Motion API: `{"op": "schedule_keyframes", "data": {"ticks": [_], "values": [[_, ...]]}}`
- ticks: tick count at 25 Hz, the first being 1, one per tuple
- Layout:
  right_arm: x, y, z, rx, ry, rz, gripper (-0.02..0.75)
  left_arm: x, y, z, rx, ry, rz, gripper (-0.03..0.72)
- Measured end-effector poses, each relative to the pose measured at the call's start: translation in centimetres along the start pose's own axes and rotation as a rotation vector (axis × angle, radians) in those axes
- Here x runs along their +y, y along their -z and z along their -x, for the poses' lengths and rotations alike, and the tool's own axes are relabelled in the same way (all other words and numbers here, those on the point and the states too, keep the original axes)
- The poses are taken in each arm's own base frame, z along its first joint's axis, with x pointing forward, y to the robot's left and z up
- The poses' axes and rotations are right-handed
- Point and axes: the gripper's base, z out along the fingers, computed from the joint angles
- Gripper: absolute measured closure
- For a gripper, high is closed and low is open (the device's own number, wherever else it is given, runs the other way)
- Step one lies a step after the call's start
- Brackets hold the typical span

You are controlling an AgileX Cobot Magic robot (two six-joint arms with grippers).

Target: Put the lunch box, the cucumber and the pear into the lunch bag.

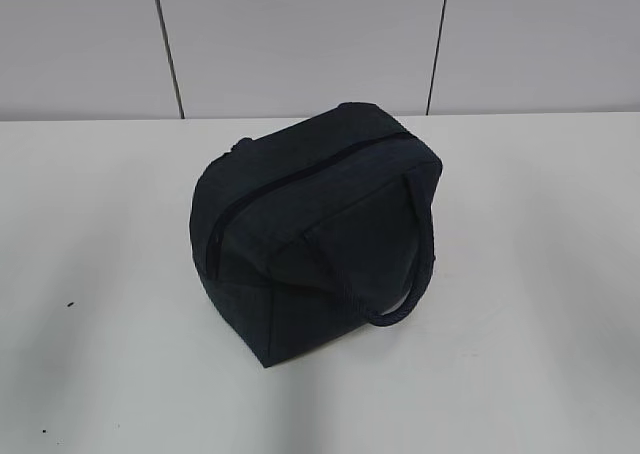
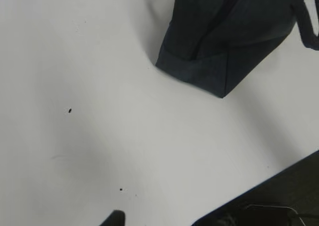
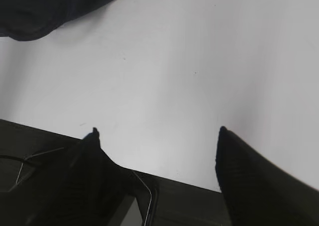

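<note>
The dark navy lunch bag [image 1: 310, 224] stands in the middle of the white table with its zip [image 1: 290, 174] running shut along the top and one loop handle [image 1: 400, 294] hanging toward the front right. It also shows in the left wrist view [image 2: 229, 32] and, as a corner, in the right wrist view [image 3: 45, 7]. The lunch box, cucumber and pear are out of view. Neither gripper shows in the exterior view. Of my left gripper only one fingertip [image 2: 115, 217] shows, off centre above bare table. My right gripper [image 3: 157, 131] is open and empty, well short of the bag.
The white table [image 1: 520, 354] ends at a tiled wall [image 1: 300, 44] behind the bag. Its near edge shows in both wrist views, with dark gear and cables below [image 2: 279, 201] [image 3: 174, 206]. Small dark specks [image 2: 70, 110] lie on the table.
</note>
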Motion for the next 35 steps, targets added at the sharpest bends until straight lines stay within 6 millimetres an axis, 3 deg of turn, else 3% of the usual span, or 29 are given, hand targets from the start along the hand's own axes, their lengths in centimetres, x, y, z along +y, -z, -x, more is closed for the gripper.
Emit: {"op": "schedule_keyframes", "data": {"ticks": [3, 8, 13, 18, 24, 30, 35], "values": [[0.1, 1.3, -3.1, -0.074, 0.002, -0.006, 0.188, 0.0, 1.8, -3.0, -0.075, 0.008, -0.011, 0.363], [0.3, 2.1, -7.1, -0.17, 0.004, -0.016, 0.188, 0.1, 3.1, -6.6, -0.176, 0.01, -0.014, 0.372], [0.3, 1.2, -10.4, -0.204, 0.041, -0.025, 0.189, 0.3, 3.1, -8.8, -0.238, 0.005, 0.002, 0.377], [0.3, -0.5, -13.3, -0.223, 0.111, -0.04, 0.189, 0.3, 2.9, -9.7, -0.289, 0.004, 0.005, 0.379], [0.2, -0.5, -14.5, -0.396, 0.118, -0.071, 0.19, 0.3, 3.5, -10.4, -0.347, 0.005, 0.005, 0.379], [0.2, -0.6, -14.6, -0.422, 0.105, -0.08, 0.192, 0.5, 4.7, -12.3, -0.488, 0.006, 0.013, 0.386], [0.2, -0.6, -14.6, -0.422, 0.095, -0.078, 0.192, 0.5, 4.8, -12.4, -0.492, 0.005, 0.017, 0.43]]}}
